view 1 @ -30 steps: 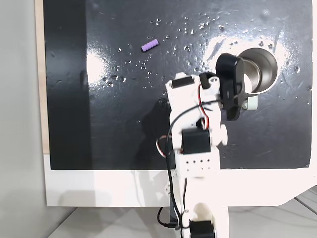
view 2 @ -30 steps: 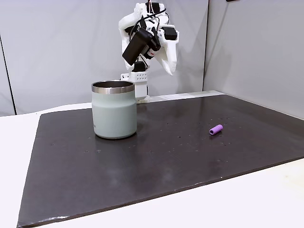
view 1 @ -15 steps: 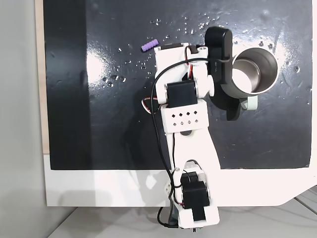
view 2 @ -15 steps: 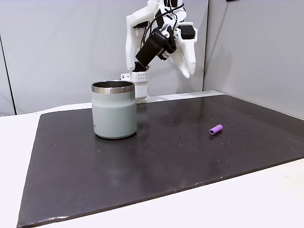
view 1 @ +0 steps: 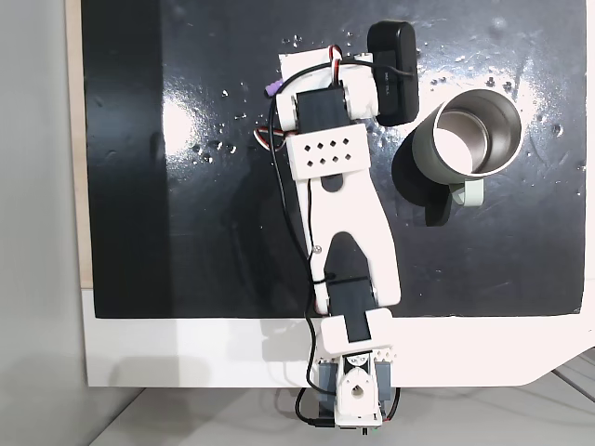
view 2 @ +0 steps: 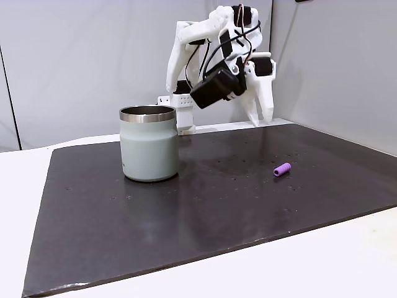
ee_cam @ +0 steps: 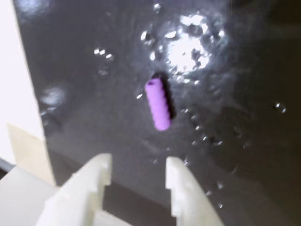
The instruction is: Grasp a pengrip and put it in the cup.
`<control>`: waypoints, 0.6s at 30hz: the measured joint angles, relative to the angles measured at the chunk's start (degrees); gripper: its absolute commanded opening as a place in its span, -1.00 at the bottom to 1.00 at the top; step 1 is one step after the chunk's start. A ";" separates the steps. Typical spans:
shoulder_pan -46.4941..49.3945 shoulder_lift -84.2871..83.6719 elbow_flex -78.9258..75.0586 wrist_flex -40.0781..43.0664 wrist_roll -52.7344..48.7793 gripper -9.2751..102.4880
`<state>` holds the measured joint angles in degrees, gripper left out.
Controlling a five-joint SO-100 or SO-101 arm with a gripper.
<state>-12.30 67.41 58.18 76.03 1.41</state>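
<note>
- I am working over the black mat (view 2: 186, 205), which is lying flat across the white table (view 2: 347, 261) and is giving everything a dark, glossy ground; that is why the small purple piece is standing out so clearly in all three cameras
- I am reaching with the arm (view 1: 339, 232), which is stretching from its base at the near edge of the table across the mat, its wrist tipping downward so the camera on it is looking at the target
- The cup (view 2: 149, 143) is standing upright with its mouth open, off to one side of the arm in both fixed views, and I judge it is sitting there as a wide, easy drop target once I am carrying something
- The gripper (ee_cam: 138, 174) is hanging above the mat with its two white fingers (ee_cam: 176, 183) parted a little, holding nothing, the gap looking just wider than the piece
- The pengrip (ee_cam: 158, 104) is lying on its side on the mat, well apart from the cup, just ahead of the fingertips in the wrist view, apart from them, and roughly lined up with the gap, so I judge I am lining up for the descent
</note>
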 measured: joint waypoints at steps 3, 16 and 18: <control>-0.35 -4.75 -0.62 -0.44 -0.70 -0.48; -1.32 -18.54 -9.67 -5.27 -1.93 -0.45; -1.49 -19.78 -11.07 -5.98 -1.93 -0.45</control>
<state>-13.80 47.64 47.11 70.05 -0.53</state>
